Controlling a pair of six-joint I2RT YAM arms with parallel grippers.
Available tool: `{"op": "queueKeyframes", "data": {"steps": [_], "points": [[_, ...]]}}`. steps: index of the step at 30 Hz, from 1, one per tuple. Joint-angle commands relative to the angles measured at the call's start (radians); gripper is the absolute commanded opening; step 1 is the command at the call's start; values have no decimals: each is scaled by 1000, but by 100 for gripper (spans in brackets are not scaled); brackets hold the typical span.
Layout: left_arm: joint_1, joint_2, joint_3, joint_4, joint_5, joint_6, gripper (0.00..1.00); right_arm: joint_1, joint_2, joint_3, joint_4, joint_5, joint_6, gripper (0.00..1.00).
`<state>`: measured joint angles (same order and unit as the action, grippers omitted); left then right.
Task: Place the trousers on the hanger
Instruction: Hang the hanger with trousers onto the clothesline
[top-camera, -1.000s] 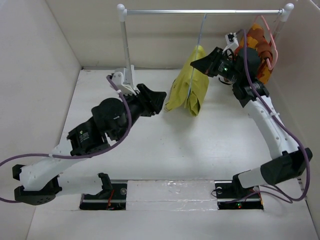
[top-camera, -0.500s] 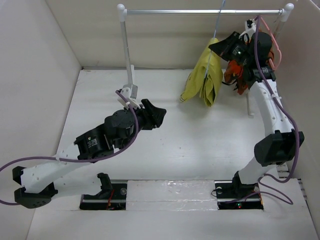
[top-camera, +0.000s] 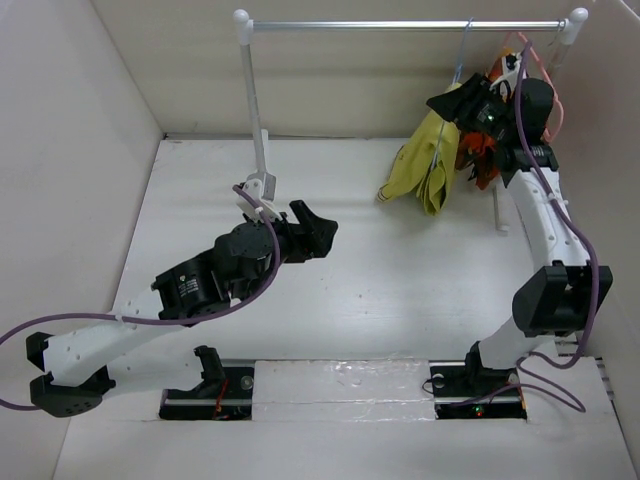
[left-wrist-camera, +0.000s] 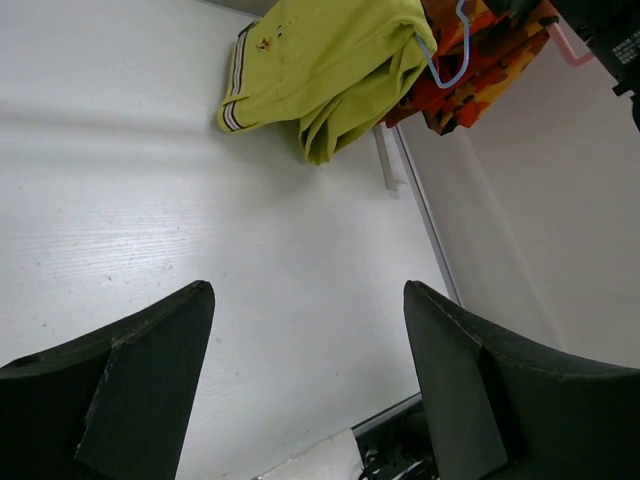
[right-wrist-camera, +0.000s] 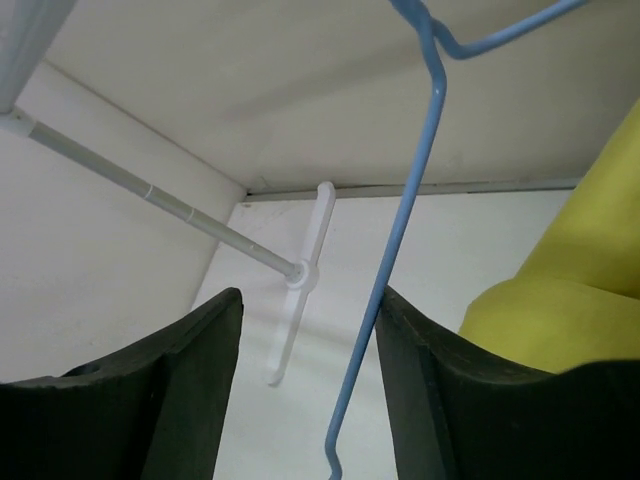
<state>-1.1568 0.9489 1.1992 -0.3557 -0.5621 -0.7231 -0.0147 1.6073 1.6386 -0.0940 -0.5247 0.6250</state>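
The mustard trousers (top-camera: 428, 168) hang folded over the pale-blue hanger (top-camera: 461, 55), whose hook reaches the rail at the back right. My right gripper (top-camera: 447, 103) is up beside the hanger's neck. In the right wrist view it is open (right-wrist-camera: 310, 300). The blue hanger wire (right-wrist-camera: 402, 225) runs between the fingers and rests against the right one, with the trousers (right-wrist-camera: 570, 300) at the right edge. My left gripper (top-camera: 322, 235) hovers open over mid-table, well left of the trousers. The left wrist view shows the trousers (left-wrist-camera: 320, 55) and the hanger (left-wrist-camera: 445, 62) beyond the left gripper (left-wrist-camera: 308, 295), which holds nothing.
A metal rail (top-camera: 400, 24) spans the back on two white posts (top-camera: 250, 90). An orange-red patterned garment (top-camera: 478, 150) on a pink hanger (top-camera: 535, 50) hangs right behind the trousers. White walls close in the table on the left, back and right.
The right arm carried the hanger and trousers rightward along the rail, then its jaws opened off the wire. The left gripper opened wider and the left arm shifted slightly.
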Motion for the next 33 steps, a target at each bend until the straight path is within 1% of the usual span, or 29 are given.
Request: {"op": "queueKeyframes", "data": {"steps": [1, 2, 3, 4, 7, 8, 9, 11, 15, 17, 19, 20, 21, 22, 23, 25, 26, 27, 29, 30, 31, 32, 33], "points": [[-1, -9, 0, -5, -39, 4, 73, -19, -104, -3, 99, -12, -59, 61], [-1, -7, 3, -9, -44, 5, 75, -28, -110, 1, 67, -12, -79, 66], [-1, -6, 7, -12, -48, 8, 78, -37, -118, 19, 27, -3, -93, 67], [-1, -4, 11, -20, -51, 13, 83, -37, -121, 36, 2, 0, -106, 69], [-1, -4, 31, -49, -79, 14, 89, -56, -126, 111, -73, -1, -163, 64], [-1, -6, 36, -55, -88, 16, 94, -67, -124, 127, -81, -8, -183, 100], [-1, -7, 39, -61, -102, 24, 99, -67, -121, 139, -82, -30, -189, 100], [-1, -13, 56, -71, -116, 33, 99, -94, -124, 176, -87, -44, -212, 100], [20, -16, 108, -109, -140, 57, 99, -117, -168, 233, -184, 40, -306, 100], [20, -18, 146, -112, -134, 82, 99, -161, -216, 215, -152, 22, -321, 100], [29, -24, 187, -124, -134, 97, 99, -185, -260, 181, -119, -40, -323, 100], [29, -25, 203, -132, -143, 99, 99, -204, -314, 164, -83, -64, -323, 100], [38, -33, 242, -158, -160, 102, 99, -205, -379, 86, -49, -125, -324, 100], [39, -33, 243, -158, -160, 102, 99, -205, -380, 86, -49, -126, -324, 100], [39, -38, 253, -166, -165, 111, 99, -205, -453, 55, -26, -145, -344, 100], [39, -53, 272, -209, -185, 108, 99, -205, -529, -55, -18, -201, -372, 100], [39, -56, 275, -238, -209, 81, 99, -189, -619, -101, -27, -204, -399, 100], [39, -70, 267, -285, -216, 68, 99, -151, -670, -199, -38, -172, -413, 100], [39, -79, 243, -339, -222, 35, 99, -99, -765, -297, -99, -124, -467, 100], [39, -85, 215, -371, -200, 16, 99, -73, -850, -345, -125, -82, -481, 100], [39, -94, 148, -388, -185, 7, 99, -20, -892, -438, -156, -61, -496, 100], [39, -98, 108, -410, -152, -12, 99, 8, -934, -477, -224, -43, -539, 100], [39, -101, 71, -452, -131, -66, 99, 33, -970, -514, -272, 6, -568, 100]]}}
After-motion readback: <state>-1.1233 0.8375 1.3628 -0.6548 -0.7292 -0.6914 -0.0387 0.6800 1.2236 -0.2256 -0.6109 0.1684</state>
